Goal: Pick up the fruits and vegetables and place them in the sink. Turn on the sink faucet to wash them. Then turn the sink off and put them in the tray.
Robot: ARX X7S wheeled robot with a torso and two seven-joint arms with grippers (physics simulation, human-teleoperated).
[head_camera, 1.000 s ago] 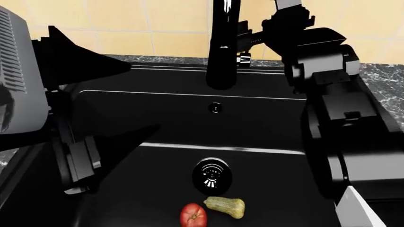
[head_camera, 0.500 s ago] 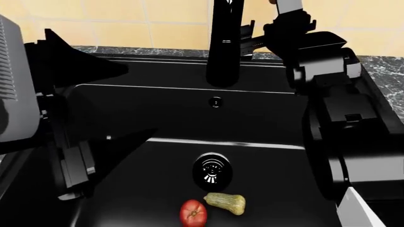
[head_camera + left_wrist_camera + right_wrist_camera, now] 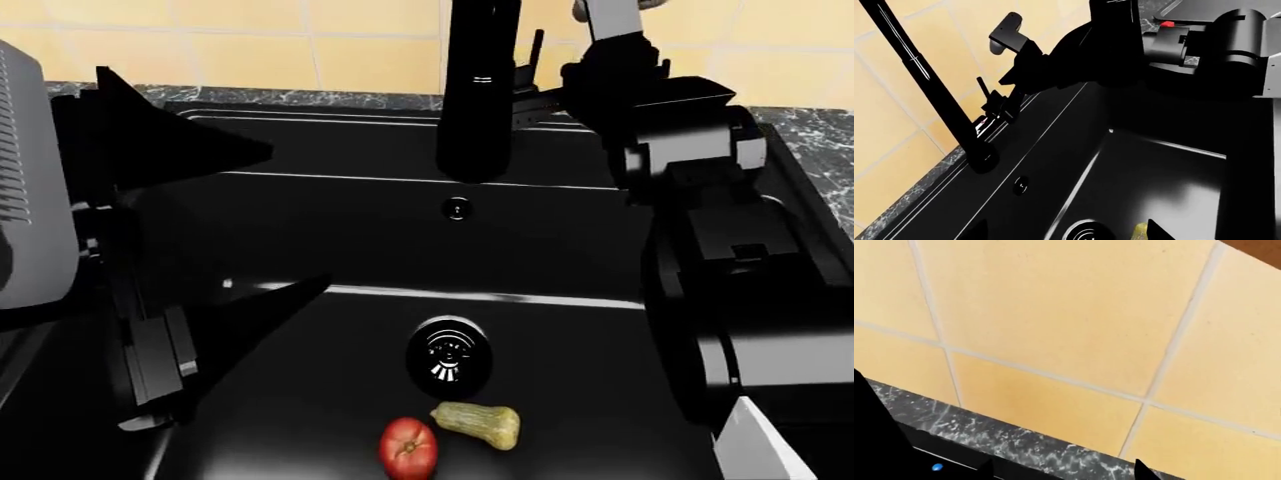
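Observation:
The red tomato point(image 3: 408, 447) and the pale striped squash point(image 3: 478, 424) lie side by side on the floor of the black sink point(image 3: 334, 230), just in front of the round drain point(image 3: 450, 360). In the left wrist view only a sliver of the squash point(image 3: 1141, 231) shows. The black faucet point(image 3: 481, 90) rises at the back rim. My right gripper point(image 3: 1065, 472) is open beside the faucet, facing the tiled wall with nothing between its fingers. My left gripper point(image 3: 260, 220) hangs open over the sink's left side. The tray is at the top right of the left wrist view.
An overflow hole point(image 3: 458, 209) sits in the sink's back wall. A speckled granite strip point(image 3: 1027, 450) runs under the yellow wall tiles point(image 3: 1067, 315). A small red block point(image 3: 1167, 23) lies on the counter past my right arm point(image 3: 747, 300).
My right gripper has moved down alongside the faucet, toward the back rim. The head view has shifted a little. Tomato and squash have stayed where they were.

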